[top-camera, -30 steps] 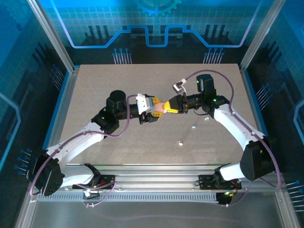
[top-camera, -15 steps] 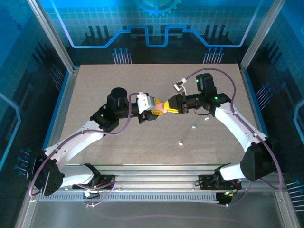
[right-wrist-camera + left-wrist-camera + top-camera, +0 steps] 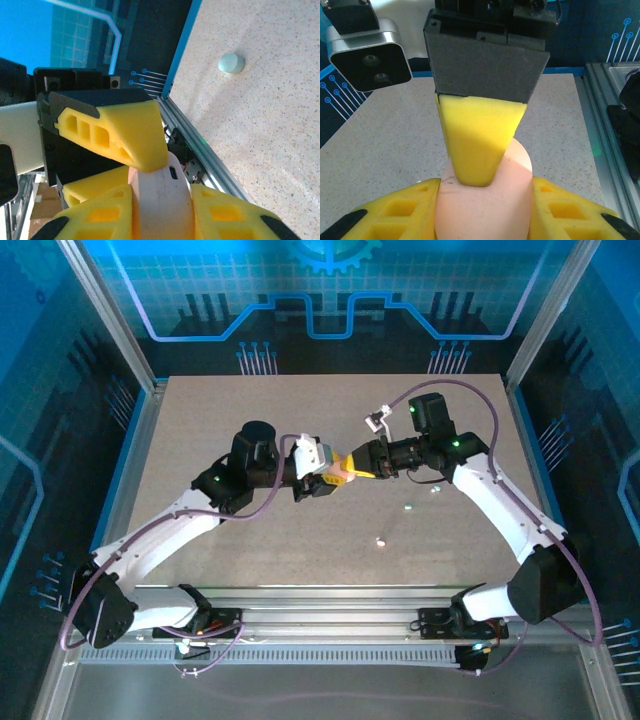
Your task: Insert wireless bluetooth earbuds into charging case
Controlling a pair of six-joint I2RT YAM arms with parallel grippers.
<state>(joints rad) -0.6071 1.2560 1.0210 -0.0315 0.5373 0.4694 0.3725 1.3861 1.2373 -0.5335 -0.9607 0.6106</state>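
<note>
Right of and nearer the arm bases than the peach pebble-shaped plastic charging case (image 3: 517, 165): tiny pale plastic earbuds (image 3: 381, 541), scattered loose on speckled grey tabletop (image 3: 230, 420). Case itself aloft, clamped from opposite ends by yellow-padded left gripper (image 3: 485, 215) and right gripper (image 3: 161, 215), both closed onto it.

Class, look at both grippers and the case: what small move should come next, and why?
Probably the right gripper should ease off and regrip to pry the charging case open. It and the left gripper both clamp the case in mid-air, the case looks closed, and an earbud lies on the table.
</note>
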